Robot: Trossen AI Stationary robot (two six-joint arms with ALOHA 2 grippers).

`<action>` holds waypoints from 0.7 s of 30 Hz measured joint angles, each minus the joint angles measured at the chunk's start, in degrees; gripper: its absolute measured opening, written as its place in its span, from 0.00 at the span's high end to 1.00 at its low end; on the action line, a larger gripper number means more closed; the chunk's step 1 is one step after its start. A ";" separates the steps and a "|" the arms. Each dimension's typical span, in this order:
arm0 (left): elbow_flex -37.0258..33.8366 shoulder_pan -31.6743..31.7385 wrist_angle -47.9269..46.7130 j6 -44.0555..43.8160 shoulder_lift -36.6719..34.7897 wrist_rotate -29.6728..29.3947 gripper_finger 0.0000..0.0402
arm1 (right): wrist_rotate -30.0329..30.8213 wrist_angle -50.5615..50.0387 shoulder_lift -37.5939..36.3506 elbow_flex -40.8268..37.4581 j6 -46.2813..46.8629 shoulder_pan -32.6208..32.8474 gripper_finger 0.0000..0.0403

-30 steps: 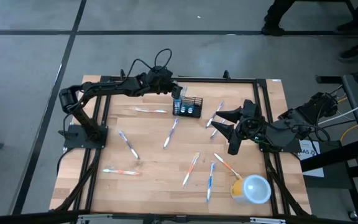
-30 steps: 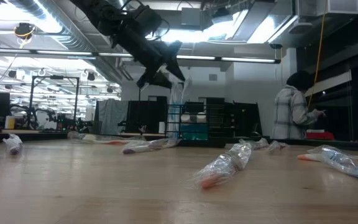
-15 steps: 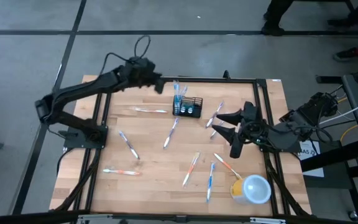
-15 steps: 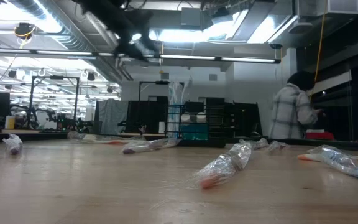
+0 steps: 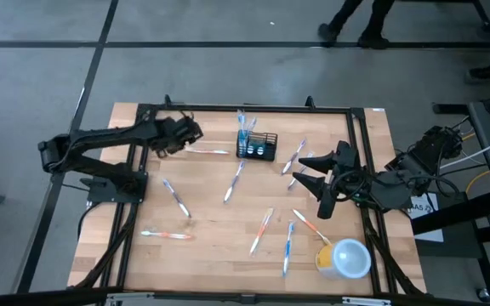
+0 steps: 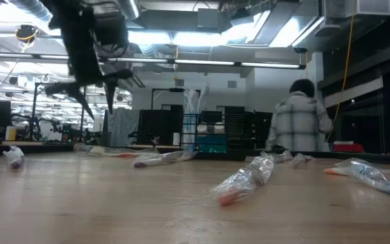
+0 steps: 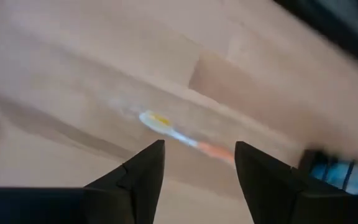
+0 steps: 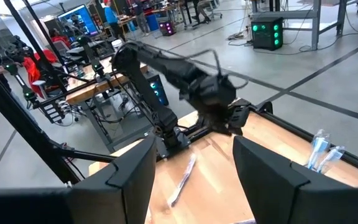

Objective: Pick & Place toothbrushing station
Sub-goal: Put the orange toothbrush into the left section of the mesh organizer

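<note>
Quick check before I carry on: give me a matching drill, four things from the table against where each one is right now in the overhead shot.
Things:
1. left gripper
2. right gripper
3. mesh holder
4. yellow cup

Places:
A. lying on its side near the table's front right corner
B. open, above the table's right side, right of the holder
C. standing at the back middle, with wrapped toothbrushes in it
D. open, over the back left, near a loose toothbrush

Pairs: 1-D, 2-B, 3-C, 4-A
</note>
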 joint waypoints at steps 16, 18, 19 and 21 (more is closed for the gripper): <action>-10.70 0.90 8.66 -28.43 0.49 -6.87 0.54 | 3.98 2.31 0.61 0.00 1.48 2.81 0.46; -10.70 1.06 8.65 -28.45 1.06 -6.71 0.54 | 3.98 2.31 0.61 -0.01 1.49 2.78 0.46; -10.71 1.05 8.67 -28.43 1.37 -6.75 0.54 | 3.96 2.33 0.61 -0.02 1.53 2.80 0.46; -10.72 1.25 8.70 -28.49 2.00 -6.76 0.54 | 3.96 2.57 0.61 0.00 1.92 2.80 0.46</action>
